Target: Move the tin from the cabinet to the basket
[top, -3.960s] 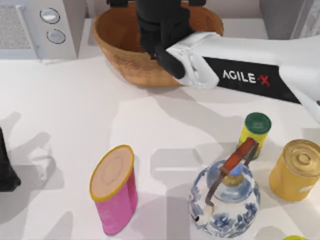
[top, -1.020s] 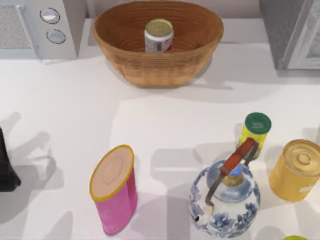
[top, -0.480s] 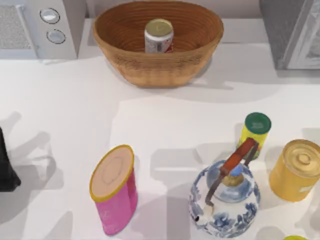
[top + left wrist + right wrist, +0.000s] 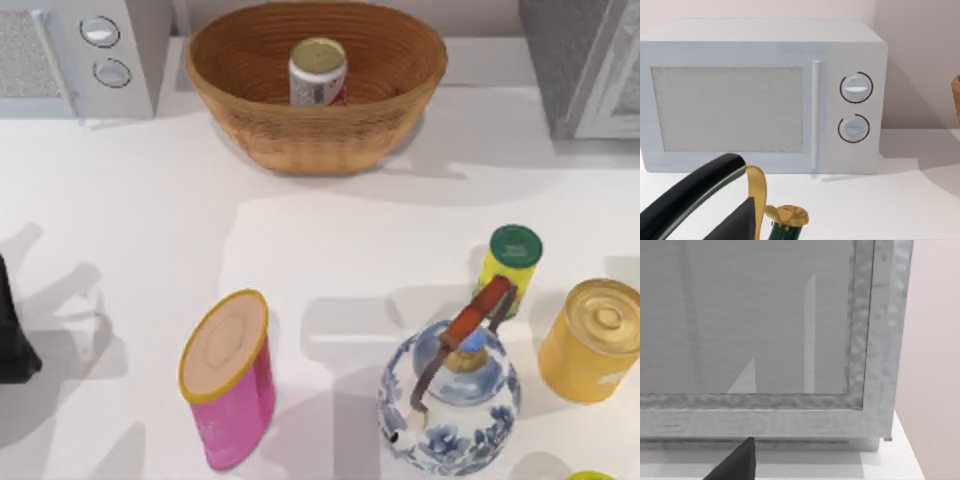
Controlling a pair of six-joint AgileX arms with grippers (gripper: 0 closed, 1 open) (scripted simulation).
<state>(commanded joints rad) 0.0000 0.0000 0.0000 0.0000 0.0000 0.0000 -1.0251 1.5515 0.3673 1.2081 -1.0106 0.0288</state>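
Observation:
The tin [image 4: 318, 70], a short can with a dull gold top and a white label with red marks, stands upright inside the brown wicker basket [image 4: 300, 140] at the back middle of the table. Nothing holds it. The grey speckled cabinet [image 4: 560, 60] is at the back right, its pale door [image 4: 618, 80] at the frame's edge. In the right wrist view the cabinet's door frame [image 4: 765, 405] is very close, with a dark part of my right gripper [image 4: 737, 462] just in front of it. My left wrist camera faces the microwave [image 4: 765, 95].
A light grey microwave [image 4: 70, 55] stands back left. At the front are a pink canister [image 4: 230, 375], a blue-white teapot [image 4: 448, 400], a slim yellow can with a green lid [image 4: 510, 265] and a large gold tin [image 4: 592, 340]. A dark object [image 4: 12, 330] sits at the left edge.
Four seconds ago my right arm reached over the basket; it has since drawn back out of the top view, leaving the tin standing in the basket. Over the last second nothing moved.

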